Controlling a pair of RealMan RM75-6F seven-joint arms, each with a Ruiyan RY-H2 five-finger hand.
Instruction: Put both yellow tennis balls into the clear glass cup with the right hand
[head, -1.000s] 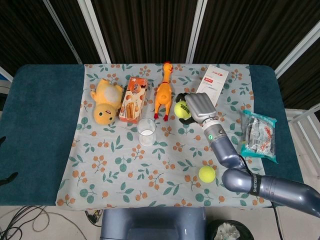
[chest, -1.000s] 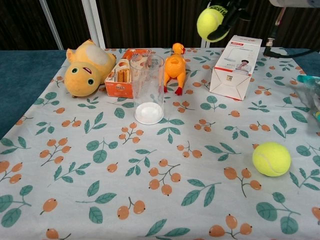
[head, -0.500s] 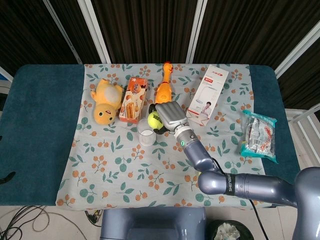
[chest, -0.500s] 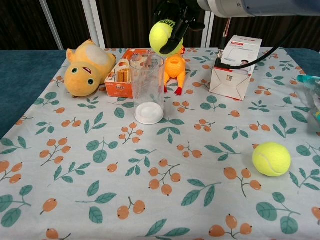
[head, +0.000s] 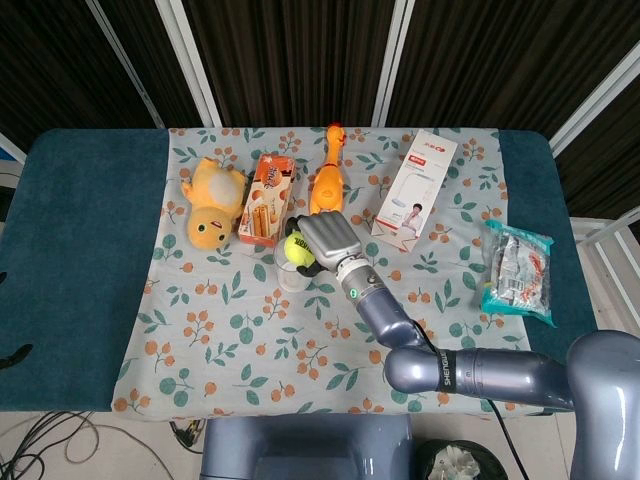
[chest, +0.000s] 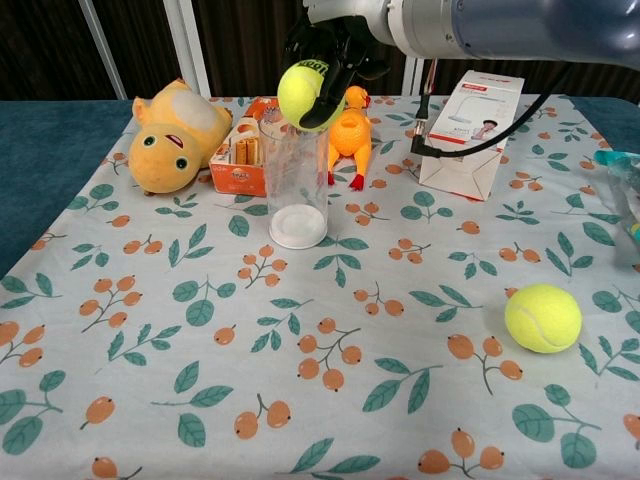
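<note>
Now right hand, gripping first tennis ball, has shifted across since half a second ago; clear glass cup sits directly beneath. Release looks next. Second tennis ball lies well apart, toward the robot.

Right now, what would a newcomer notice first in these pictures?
The right hand holds a yellow tennis ball just above the mouth of the clear glass cup. A second tennis ball lies alone on the cloth, far right in the chest view.
</note>
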